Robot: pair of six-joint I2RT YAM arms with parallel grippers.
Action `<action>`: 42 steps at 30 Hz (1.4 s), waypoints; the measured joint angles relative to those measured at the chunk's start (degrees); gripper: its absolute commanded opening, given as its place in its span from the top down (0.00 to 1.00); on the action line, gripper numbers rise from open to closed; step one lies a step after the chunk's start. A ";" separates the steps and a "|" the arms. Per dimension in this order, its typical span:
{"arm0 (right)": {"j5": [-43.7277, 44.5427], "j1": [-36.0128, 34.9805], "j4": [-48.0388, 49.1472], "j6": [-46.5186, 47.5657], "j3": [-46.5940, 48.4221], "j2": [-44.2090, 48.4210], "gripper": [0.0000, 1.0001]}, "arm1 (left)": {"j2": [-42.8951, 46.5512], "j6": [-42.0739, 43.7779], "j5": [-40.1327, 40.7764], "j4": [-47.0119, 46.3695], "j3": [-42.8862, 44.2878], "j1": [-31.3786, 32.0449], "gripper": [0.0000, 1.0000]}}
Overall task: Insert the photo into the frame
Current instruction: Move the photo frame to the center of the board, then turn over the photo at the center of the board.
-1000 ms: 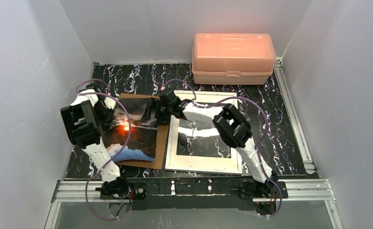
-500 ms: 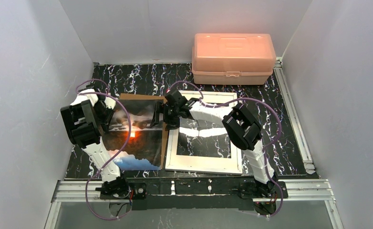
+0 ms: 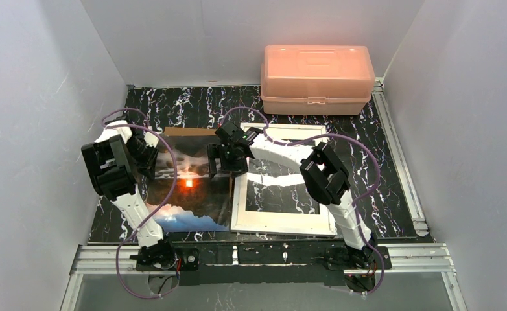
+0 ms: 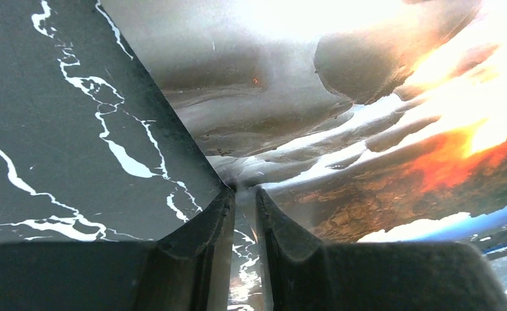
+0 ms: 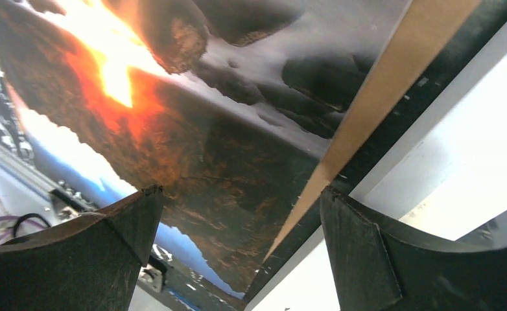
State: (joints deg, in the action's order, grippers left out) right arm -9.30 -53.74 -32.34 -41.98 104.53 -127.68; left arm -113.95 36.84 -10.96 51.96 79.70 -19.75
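Since a second ago the photo (image 3: 186,188) has slid toward the right and squared up. It now covers nearly all of the brown backing board (image 5: 393,84), of which only a strip shows along the photo's right edge and a sliver at the far end.

The photo lies flat-ish on the black marble table (image 4: 56,129), to the left of the white frame (image 3: 283,223). Its long axis runs near-to-far, parallel with the frame's left rail and just beside it.

The left gripper (image 4: 244,191) is nipped nearly closed at the photo's left edge. That edge runs into the narrow slit between the fingers, so it looks to have the print pinched there.

The right gripper (image 5: 241,194) hangs with jaws spread wide and nothing in them, straddling the photo's right edge and the board strip, with the frame's rail under its outer finger.

So the frame lies straight to the right of the held edge, a sideways carry. The grip is on the side farthest from the frame, while the empty right arm is the nearer one.
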 measured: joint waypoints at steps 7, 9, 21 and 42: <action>5.57 -0.24 -7.61 3.58 0.68 0.00 0.01 | -0.70 0.70 -4.98 1.70 0.90 -3.34 0.83; 6.64 -0.24 -8.96 4.13 0.68 0.00 0.01 | -1.07 0.85 -5.90 2.21 1.25 -4.09 0.83; 1.88 0.76 -3.15 1.03 -1.38 -0.26 0.01 | -1.05 -0.92 -5.64 1.88 0.52 -1.88 0.84; -7.02 4.39 9.35 -8.68 -9.14 1.86 0.01 | 0.13 -4.79 2.29 -0.11 -0.90 2.89 0.84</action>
State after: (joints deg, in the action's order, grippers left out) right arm -16.32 -49.34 -22.98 -50.65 95.39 -125.82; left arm -113.82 32.05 -8.67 51.86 78.81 -16.86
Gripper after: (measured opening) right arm 0.984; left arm 0.162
